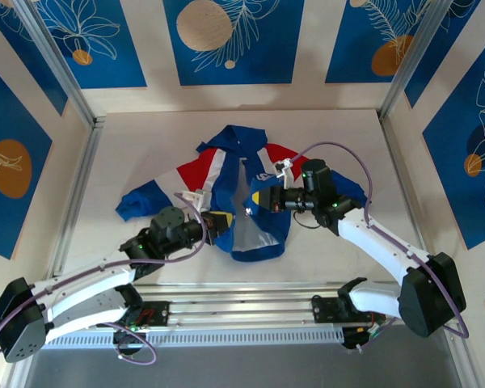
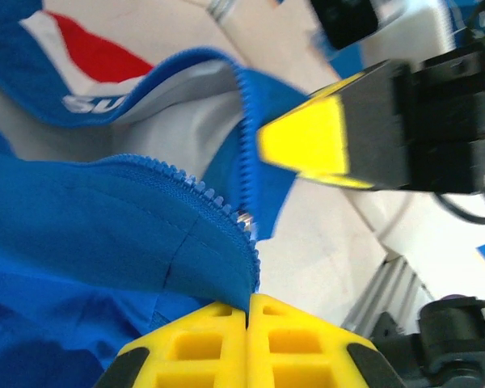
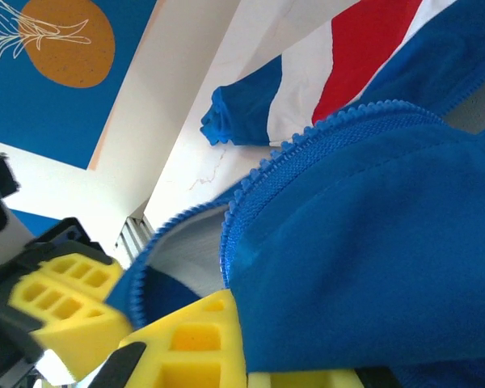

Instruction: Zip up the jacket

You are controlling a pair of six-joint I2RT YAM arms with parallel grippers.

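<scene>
Two grips on the jacket (image 1: 234, 158): clamped by left gripper (image 2: 247, 311) at the zipper (image 2: 198, 194) edge, by right gripper (image 1: 257, 200) seemingly on the opposite flap.

The jacket (image 1: 226, 174) is royal blue, crossed by red and white diagonal panels, with white lettering (image 2: 93, 103), a pale grey lining (image 2: 170, 121) and blue zipper teeth (image 2: 202, 194). The left gripper (image 1: 224, 226) and right gripper (image 1: 256, 200) are bright yellow on black. The arms (image 1: 89, 283) are white with black joints and purple cables (image 1: 339, 149). The worktop (image 1: 145, 145) is cream. The wall panels (image 1: 234, 40) are deep blue with white line-drawn leaves and orange and tan discs.
</scene>
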